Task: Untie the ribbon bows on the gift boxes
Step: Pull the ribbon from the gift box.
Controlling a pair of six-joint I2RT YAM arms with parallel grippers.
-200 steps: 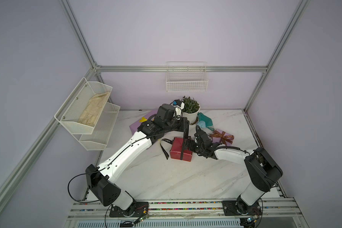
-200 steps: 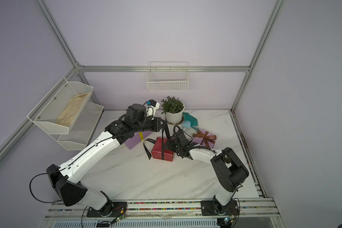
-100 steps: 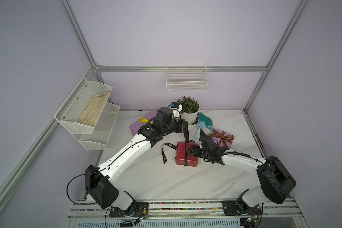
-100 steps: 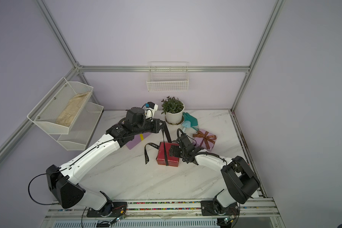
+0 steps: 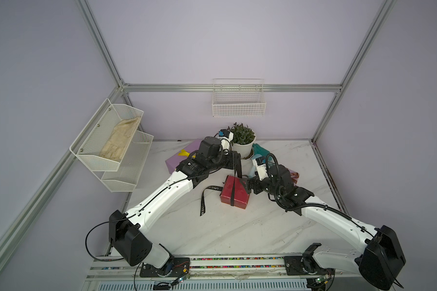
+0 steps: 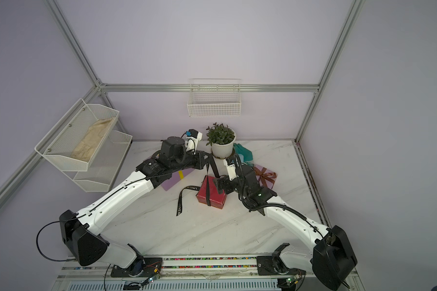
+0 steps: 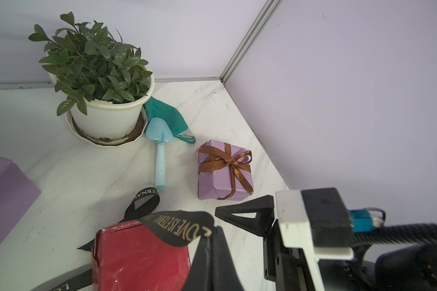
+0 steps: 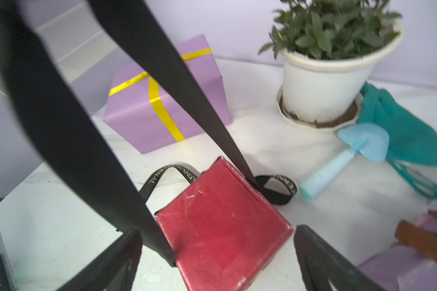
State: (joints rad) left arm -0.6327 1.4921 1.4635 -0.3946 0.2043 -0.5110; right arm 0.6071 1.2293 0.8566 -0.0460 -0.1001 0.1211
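The small glossy red gift box [image 5: 237, 195] [image 6: 213, 195] lies mid-table. A black lettered ribbon [image 7: 179, 226] runs taut from it up to my left gripper [image 5: 235, 161] [image 7: 210, 235], which is shut on it above the box. A loose tail [image 5: 202, 201] trails on the table. My right gripper [image 5: 247, 185] [image 8: 216, 252] stands open, its fingers raised above the box's right side. The large lilac box [image 8: 167, 105] with yellow ribbon [image 8: 159, 103] sits behind. The small lilac box [image 7: 222, 173] keeps its brown bow [image 7: 231, 161] tied.
A white flowerpot [image 5: 242, 148] stands at the back, with a teal cloth [image 7: 167, 113] and a blue trowel [image 7: 159, 156] beside it. A wire shelf [image 5: 111, 141] hangs on the left wall and a wire basket [image 5: 238, 105] on the back wall.
The right arm's elbow has swung outward to the right while its gripper rose and turned above the red box. The box has shifted and turned slightly. The left gripper has kept the ribbon lifted.
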